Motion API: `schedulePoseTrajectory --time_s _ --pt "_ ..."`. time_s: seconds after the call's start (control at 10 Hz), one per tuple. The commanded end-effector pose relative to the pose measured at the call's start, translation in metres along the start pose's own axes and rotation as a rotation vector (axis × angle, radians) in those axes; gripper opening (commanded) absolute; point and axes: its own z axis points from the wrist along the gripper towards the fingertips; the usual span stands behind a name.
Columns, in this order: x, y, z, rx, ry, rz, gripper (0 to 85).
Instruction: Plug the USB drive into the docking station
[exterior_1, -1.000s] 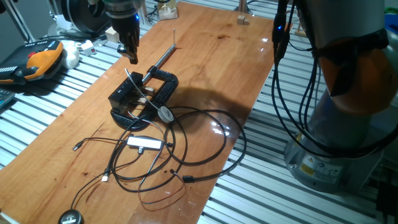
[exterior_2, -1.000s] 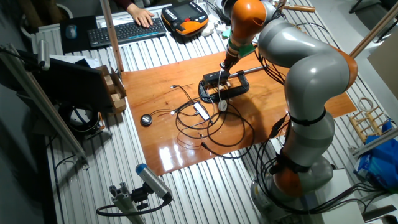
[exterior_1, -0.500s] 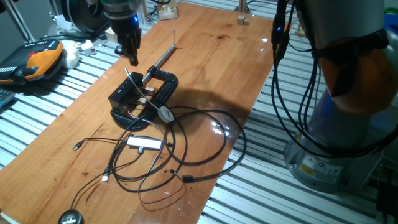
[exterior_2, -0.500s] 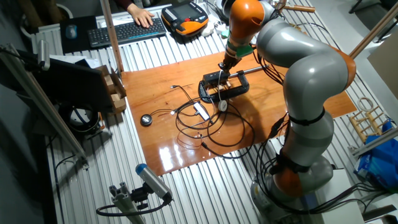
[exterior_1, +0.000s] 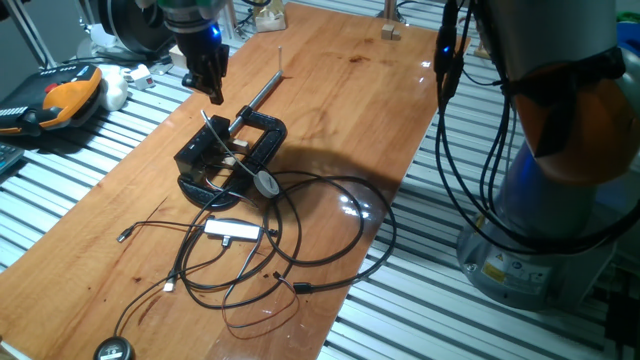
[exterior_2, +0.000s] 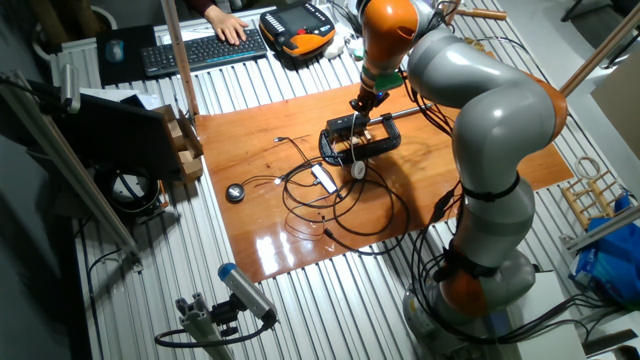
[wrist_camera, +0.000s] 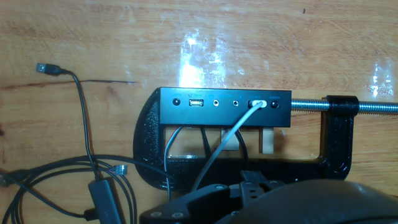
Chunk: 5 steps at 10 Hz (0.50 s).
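Observation:
The docking station (exterior_1: 200, 158) (exterior_2: 343, 128) (wrist_camera: 224, 106) is a black box on the wooden table, held in a black C-clamp (exterior_1: 262, 135) (wrist_camera: 336, 143). In the hand view its port face shows one free USB socket (wrist_camera: 196, 102). Further right, a white plug (wrist_camera: 258, 104) on a pale cord sits in another socket; I take it for the USB drive. The cord ends in a round silver piece (exterior_1: 266, 183). My gripper (exterior_1: 213, 96) (exterior_2: 358, 103) hangs above and behind the dock, not touching it. Its fingers look close together; nothing shows between them.
Black cables loop over the table in front of the dock, with a flat silver adapter (exterior_1: 232, 229) (exterior_2: 323, 178) among them. A round black puck (exterior_1: 112, 350) (exterior_2: 235, 193) lies near the front edge. An orange pendant (exterior_1: 60, 95) and a keyboard (exterior_2: 200, 50) lie beyond the table.
My gripper has barely moved. The dock, the white plug and the cables have not moved.

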Motion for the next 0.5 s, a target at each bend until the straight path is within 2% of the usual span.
schedulePoseTrajectory --time_s 0.0,0.4 --pt "-0.0001 0.0001 0.0000 0.000 0.000 -0.001 0.0" --pt "-0.0018 0.0003 0.0004 0.011 0.001 0.000 0.0"
